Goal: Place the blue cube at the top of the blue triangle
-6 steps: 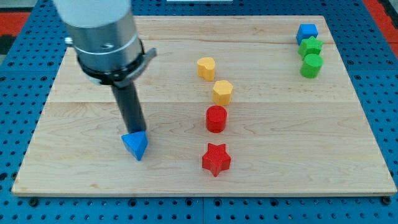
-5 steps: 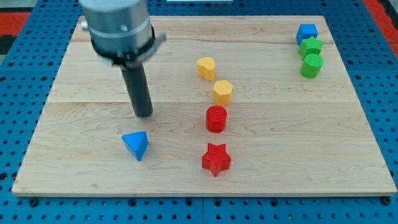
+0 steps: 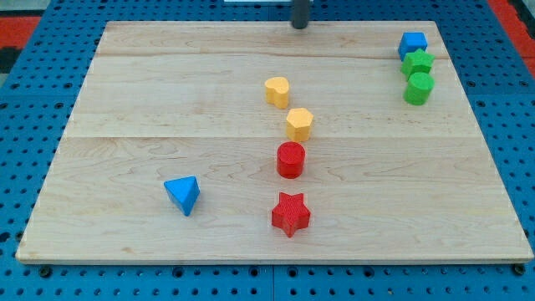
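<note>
- Wooden tabletop (image 3: 125, 92), pale planks, set on a blue pegboard (image 3: 25, 125). Landmark for all places below: the blue triangle (image 3: 183, 195).
- Near row: blue triangle lies toward the view's bottom left, alone. Red star (image 3: 290, 214) sits to its right and a shade lower, well apart from it.
- Middle: red cylinder (image 3: 291, 160) up and right of the triangle; a yellow block (image 3: 299, 124) above that, and a yellow heart (image 3: 277, 90) higher again. These four run in a loose column right of the triangle.
- Far: blue cube (image 3: 412, 44) far up and right of the triangle, near the tabletop's top right corner, touching or just beside the green star (image 3: 416, 63) below it; green cylinder (image 3: 418, 87) next down.
- My tip (image 3: 298, 26) shows at the view's top edge, up and right of the triangle, well left of the cube, touching no block.
- No claw on this rig; the rod holds nothing.
- Step in hand, as I judge it: reach the cube. It wants a long push down and leftward.
- To do it well: come round to the cube's right and upper side, press through its centre, keep clear of the green star.
- Route it above the yellow heart; stop it just above the triangle without nudging that.
- Writing: no brand, label or lettering seen.
</note>
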